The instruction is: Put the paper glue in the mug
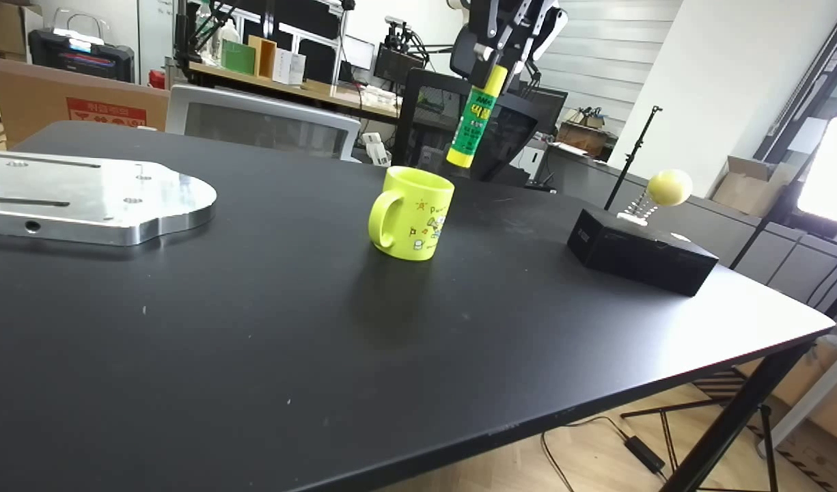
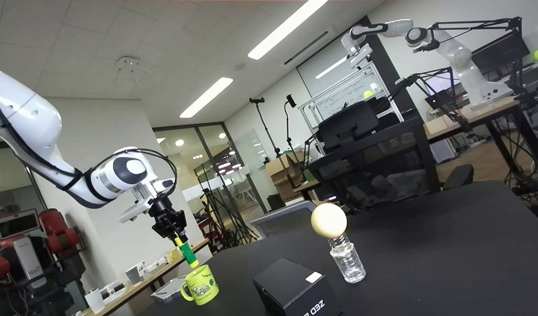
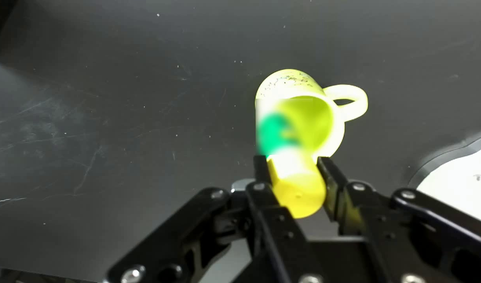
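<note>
With the end effector (image 3: 294, 173), grips the yellow upper end of the paper glue (image 1: 474, 123) from both sides. In an exterior view, holds it tilted off the table (image 1: 268, 355), apart from the mug (image 1: 418, 222) and at one o'clock from it. Shows the mug upright there, with its handle toward nine o'clock. Farther out from it, has a metal plate (image 1: 97, 195) at nine o'clock and a black box (image 1: 640, 253) at three. In an exterior view, has a pale ball (image 2: 329, 220) at two o'clock from the mug, atop a clear bottle (image 2: 348, 263).
</note>
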### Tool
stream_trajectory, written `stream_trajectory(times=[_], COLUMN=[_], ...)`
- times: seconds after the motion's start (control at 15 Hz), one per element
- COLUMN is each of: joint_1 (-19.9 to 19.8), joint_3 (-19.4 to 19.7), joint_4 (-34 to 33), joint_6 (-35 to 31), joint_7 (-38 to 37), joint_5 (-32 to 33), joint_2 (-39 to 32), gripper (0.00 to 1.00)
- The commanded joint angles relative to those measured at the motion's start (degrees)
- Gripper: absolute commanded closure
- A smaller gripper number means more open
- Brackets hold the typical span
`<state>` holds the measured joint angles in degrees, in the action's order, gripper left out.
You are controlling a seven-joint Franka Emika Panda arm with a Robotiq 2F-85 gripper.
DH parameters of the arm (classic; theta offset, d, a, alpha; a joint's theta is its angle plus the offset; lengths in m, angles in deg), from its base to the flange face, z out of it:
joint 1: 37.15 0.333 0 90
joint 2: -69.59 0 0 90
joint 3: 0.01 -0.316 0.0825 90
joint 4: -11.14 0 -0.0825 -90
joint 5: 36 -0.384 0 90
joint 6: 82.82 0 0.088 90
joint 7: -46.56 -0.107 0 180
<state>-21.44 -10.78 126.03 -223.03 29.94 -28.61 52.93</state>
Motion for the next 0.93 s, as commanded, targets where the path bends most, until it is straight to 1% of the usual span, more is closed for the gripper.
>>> stream_trajectory(times=[0.0, 0.4, 0.53, 0.6, 0.73, 0.87], joint_1=[0.49, 0.68, 1.19, 1.48, 2.57, 2.7], joint_3=[0.65, -0.06, 0.42, 0.78, 2.17, 2.51], joint_4=[-5.72, -10.96, -11.68, -11.65, -10.15, -9.41], joint_6=[1.98, 3.41, 3.62, 3.12, -0.62, -2.87], joint_7=[2.26, 5.81, 5.82, 5.65, 4.16, 4.32], joint_5=[-0.32, -3.38, -3.46, -3.2, -1.08, -1.11], joint_2=[-4.82, -10.53, -11.73, -12.21, -12.63, -13.32], gripper=[0.91, 0.91, 0.91, 0.91, 0.91, 0.91])
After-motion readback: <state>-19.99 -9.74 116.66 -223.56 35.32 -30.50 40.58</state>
